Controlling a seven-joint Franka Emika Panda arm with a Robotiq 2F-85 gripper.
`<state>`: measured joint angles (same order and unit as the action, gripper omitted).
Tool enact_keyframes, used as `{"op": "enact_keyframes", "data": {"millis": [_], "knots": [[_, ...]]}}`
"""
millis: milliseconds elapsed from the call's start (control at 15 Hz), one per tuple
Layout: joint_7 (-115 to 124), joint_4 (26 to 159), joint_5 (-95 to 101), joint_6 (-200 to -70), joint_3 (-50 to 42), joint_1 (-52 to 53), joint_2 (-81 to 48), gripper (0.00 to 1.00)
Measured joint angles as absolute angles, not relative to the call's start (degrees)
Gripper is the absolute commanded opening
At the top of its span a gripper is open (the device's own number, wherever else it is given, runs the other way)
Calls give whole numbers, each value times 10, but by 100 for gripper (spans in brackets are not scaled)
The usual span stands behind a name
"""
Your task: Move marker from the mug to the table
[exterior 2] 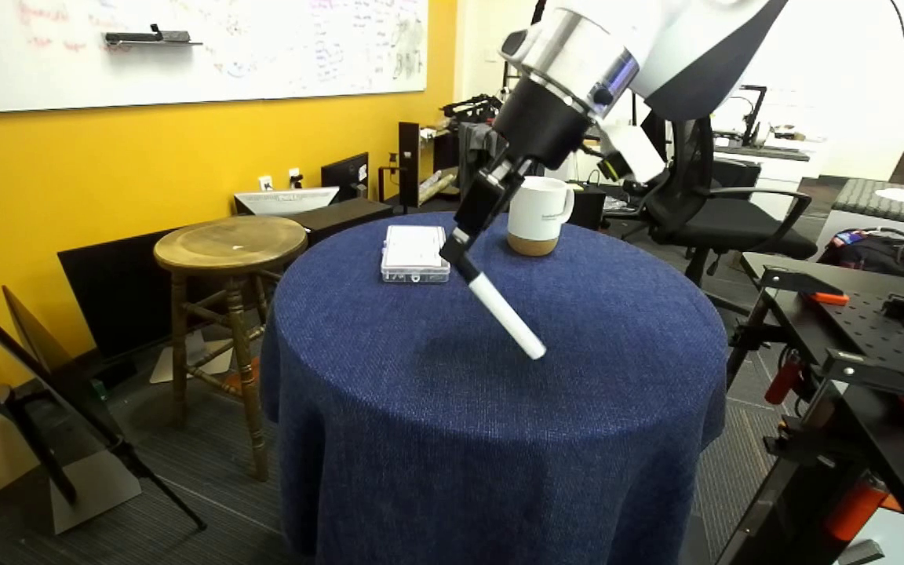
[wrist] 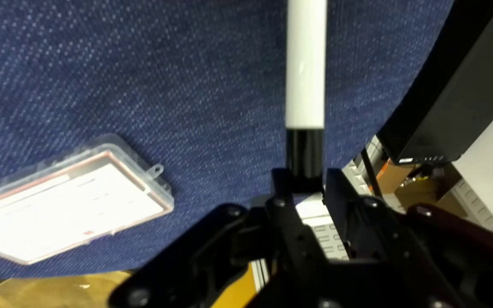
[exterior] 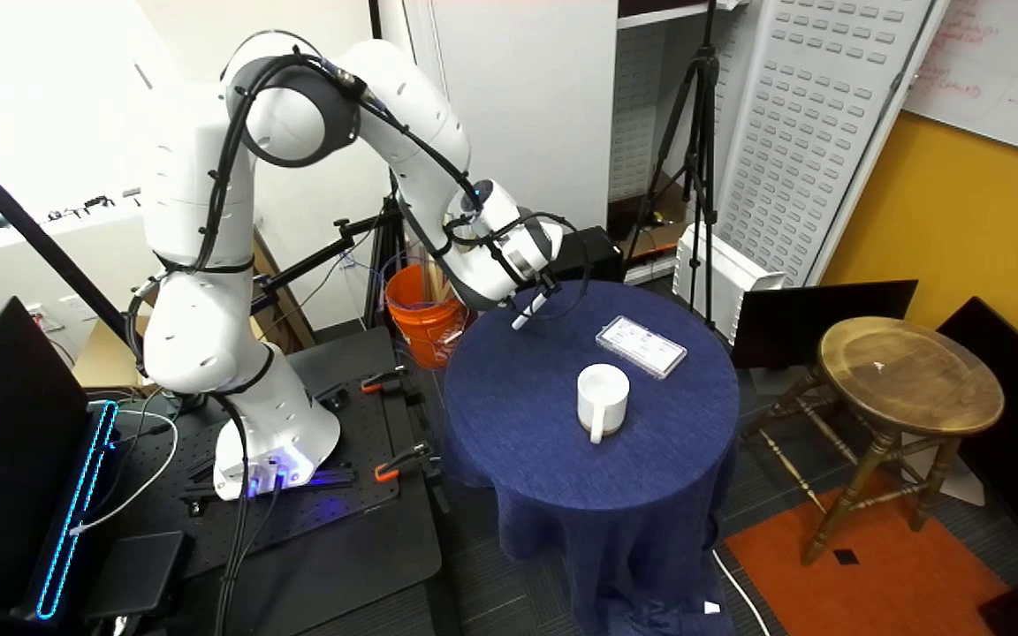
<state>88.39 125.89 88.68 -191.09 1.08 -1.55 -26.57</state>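
Observation:
The marker is a white stick with a black end; it shows in both exterior views [exterior: 530, 312] [exterior 2: 507, 316] and the wrist view [wrist: 305, 68]. My gripper [exterior: 546, 284] [exterior 2: 456, 245] [wrist: 304, 182] is shut on its black end. The marker hangs tilted, white end down, over the table [exterior: 518, 415] [exterior 2: 421, 369] [wrist: 144, 85], a large round one in navy cloth. Its tip looks above the cloth; the exact gap is unclear. The white mug [exterior: 602, 397] [exterior 2: 534, 210] with a cork-coloured base stands upright on the table, apart from my gripper, outside the wrist view.
A flat clear case with a white label [exterior: 641, 346] [exterior 2: 414, 253] [wrist: 71, 209] lies on the table near the mug. A wooden stool [exterior: 911, 375] [exterior 2: 230, 243] stands beside the table. A black tripod [exterior: 699, 159] and an orange bucket [exterior: 425, 318] stand near the table's edge.

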Motion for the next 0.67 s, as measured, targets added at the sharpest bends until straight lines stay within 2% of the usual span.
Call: {"op": "enact_keyframes", "data": {"millis": [333, 667], "knots": [[866, 1282, 887, -1903, 25, -11, -274, 99], [865, 1283, 867, -1889, 27, -11, -272, 100]]}}
